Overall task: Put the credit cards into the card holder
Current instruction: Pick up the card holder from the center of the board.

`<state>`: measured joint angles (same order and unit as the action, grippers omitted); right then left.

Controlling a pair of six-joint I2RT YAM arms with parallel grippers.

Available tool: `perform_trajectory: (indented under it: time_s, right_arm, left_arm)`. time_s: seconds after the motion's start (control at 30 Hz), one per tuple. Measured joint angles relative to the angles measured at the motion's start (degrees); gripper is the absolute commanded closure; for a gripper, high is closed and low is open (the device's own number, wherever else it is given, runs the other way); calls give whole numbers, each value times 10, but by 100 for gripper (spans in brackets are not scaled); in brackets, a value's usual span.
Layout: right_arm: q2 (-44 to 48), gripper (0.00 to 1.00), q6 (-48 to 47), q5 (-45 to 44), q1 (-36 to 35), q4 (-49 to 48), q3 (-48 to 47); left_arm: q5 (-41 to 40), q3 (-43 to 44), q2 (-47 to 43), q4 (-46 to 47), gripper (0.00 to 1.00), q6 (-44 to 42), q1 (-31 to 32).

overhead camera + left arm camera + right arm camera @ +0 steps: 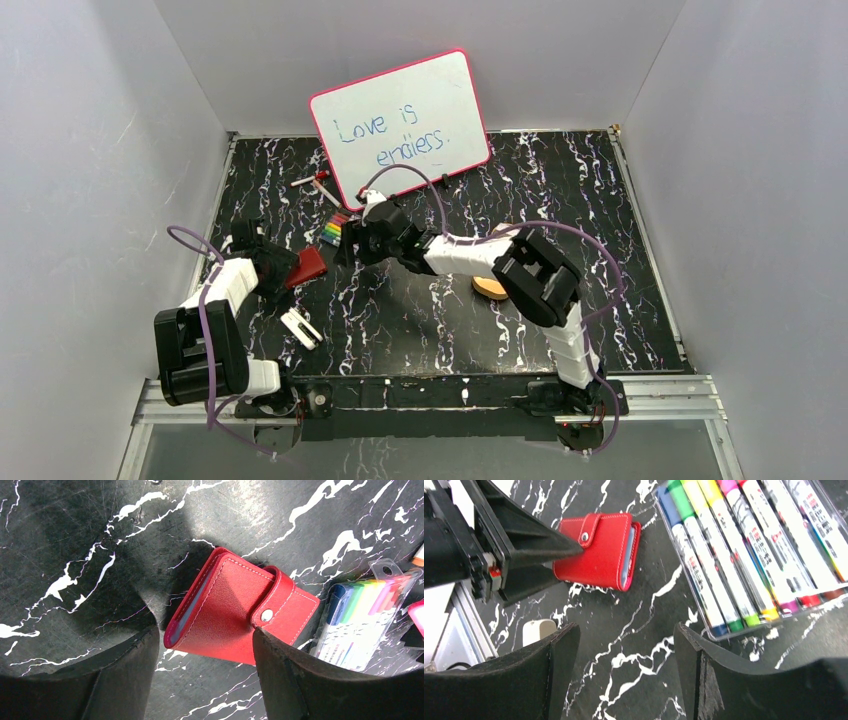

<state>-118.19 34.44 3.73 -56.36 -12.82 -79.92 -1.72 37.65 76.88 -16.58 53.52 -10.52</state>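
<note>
The card holder (235,610) is a red wallet, snapped shut, and it looks to lie flat on the black marble table (420,320). My left gripper (205,632) is open and straddles its near corner. One fingertip (265,640) lies over the tab by the snap, the other (147,640) stands a sliver off the holder's edge. In the top view the left gripper (290,270) is at the holder (308,266). A small white plastic object lies in front of the holder. My right gripper (626,635) is open over bare table between the holder (601,550) and the markers.
A clear case of colour markers (749,550) lies just beyond the right gripper (347,245). A pink-framed whiteboard (400,125) leans at the back, with a red pen (318,178) beside it. An orange block (490,288) peeks out under the right arm. Grey walls enclose the table.
</note>
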Motion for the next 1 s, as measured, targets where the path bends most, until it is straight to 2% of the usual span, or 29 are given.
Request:
perform_trajectory:
  time_s: [0.43,1.0]
  right_arm:
    - [-97,28,19,39,0,-8,-104]
    - [-181,41,43,70,0,13,-200]
  left_arm:
    - [-1,-1,-1,0,34,0,0]
    - [-16,-5,-16,-27,35,-6,0]
